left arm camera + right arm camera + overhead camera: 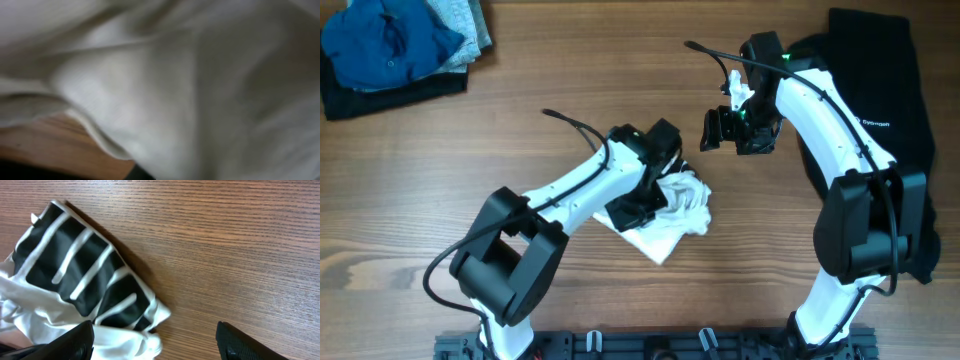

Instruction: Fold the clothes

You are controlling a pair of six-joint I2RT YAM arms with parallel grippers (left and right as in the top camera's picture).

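A: How do the right fingers (713, 130) stand?

B: Wide open. In the right wrist view one dark finger (75, 342) shows at the lower left and the other at the lower right, with white cloth and bare tabletop (225, 245) across the gap. They hold nothing. From overhead they hang up and to the right of the T-shirt (680, 215), apart from it.

A: And the left fingers (643, 202)?

B: They are down on the left side of the crumpled white T-shirt, touching it. They are closed, though hard to see: overhead the black wrist covers them, and the left wrist view is filled by blurred white cloth (165, 100) with a wedge of wood (45, 142) at the lower left. A bit of dark finger shows there at the bottom edge.

A: Where does the shirt lie?

B: Bunched on the tabletop near the middle, between the two arms. Its black-and-white striped part (80, 275) lies flat on the wood, seen clearly only from the right wrist. White folds run off that picture's left and bottom edges.

A: Anything else hard to read?

B: The black garment (880, 80) at the far right is partly under the right arm, its small white logo too small to read. The blue and grey garments (390, 45) at the top left corner are cut by the frame edge.
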